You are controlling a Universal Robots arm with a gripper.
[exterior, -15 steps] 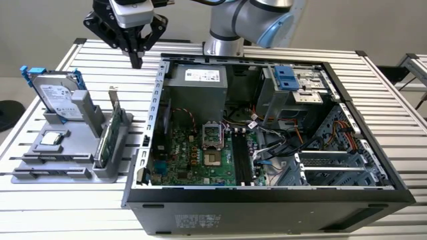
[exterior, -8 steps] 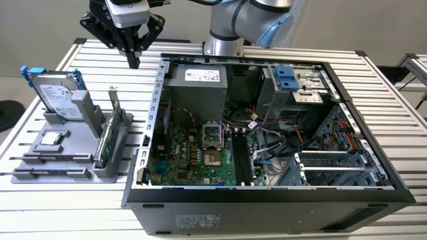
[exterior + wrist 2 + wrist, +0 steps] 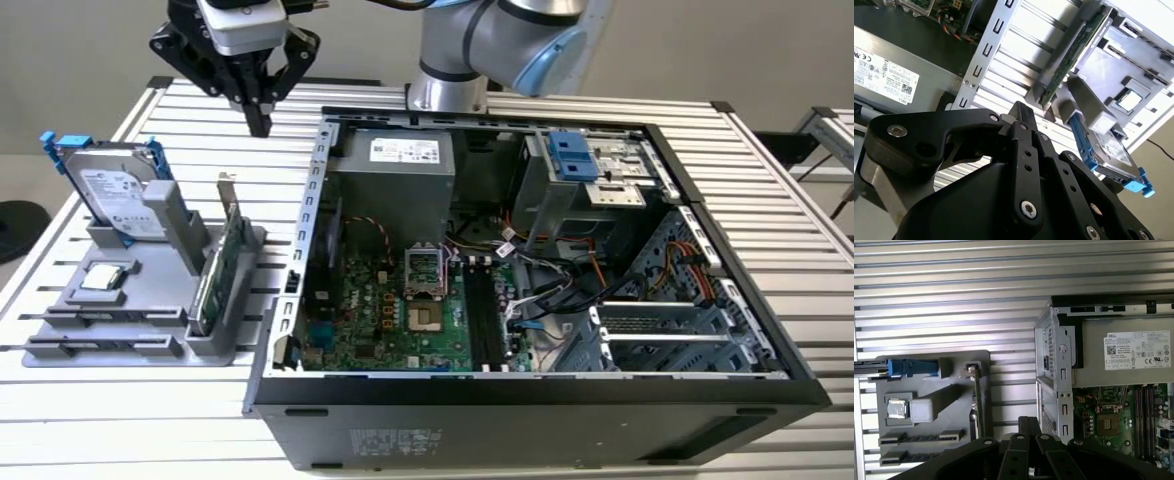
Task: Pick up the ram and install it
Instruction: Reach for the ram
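In the exterior view, the end effector (image 3: pixel 258 122) hangs over the bench (image 3: pixel 134 420) with its fingers pressed together into a narrow point. It is to the exterior view's left of the open case (image 3: pixel 534 425) and beyond the grey holder (image 3: pixel 60 295). The holder carries an upright drive (image 3: pixel 114 195), a green card (image 3: pixel 220 270) on edge and a chip (image 3: pixel 104 280) lying flat. Its two long slots (image 3: pixel 100 320) look dark. The motherboard (image 3: pixel 387 310) lies inside the case with its memory slots (image 3: pixel 483 315). I cannot tell where the ram is, as the slots in both places are too small to judge.

In the second wrist view, the end effector (image 3: pixel 1021 107) is closed. The bench slats lie past its tip, between the power supply (image 3: pixel 889 75) and the card (image 3: pixel 1074 55), and the drive (image 3: pixel 1109 150) stands next to the card.

In the first wrist view, the closed end effector (image 3: pixel 1029 421) sits between the holder (image 3: pixel 929 385) and the case wall (image 3: pixel 1054 390). The card (image 3: pixel 976 400) is the nearest part. The long slots (image 3: pixel 921 437) and memory slots (image 3: pixel 1144 415) are well apart.
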